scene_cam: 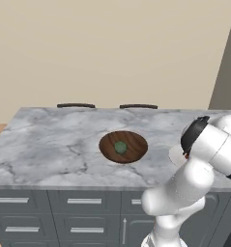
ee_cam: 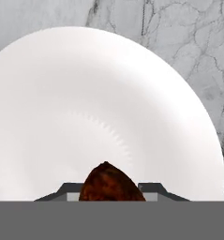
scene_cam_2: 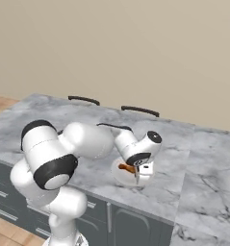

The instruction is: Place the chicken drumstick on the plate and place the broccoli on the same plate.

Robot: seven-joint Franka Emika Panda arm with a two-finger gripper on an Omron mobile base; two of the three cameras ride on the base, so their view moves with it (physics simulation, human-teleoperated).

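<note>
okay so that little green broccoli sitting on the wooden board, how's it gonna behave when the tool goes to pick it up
The broccoli looks small and rounded, so it may roll on the wooden board if nudged. It probably weighs very little for its size. Its lumpy shape offers no flat sides, so it could slip out of a loose pinch.

The left base view looks forward and down from behind the arm's left onto the counter (scene_cam: 49, 144), from some way off. The right base view faces the same counter from the other side. The hand view looks straight down, close above the plate (ee_cam: 108, 103).
</note>
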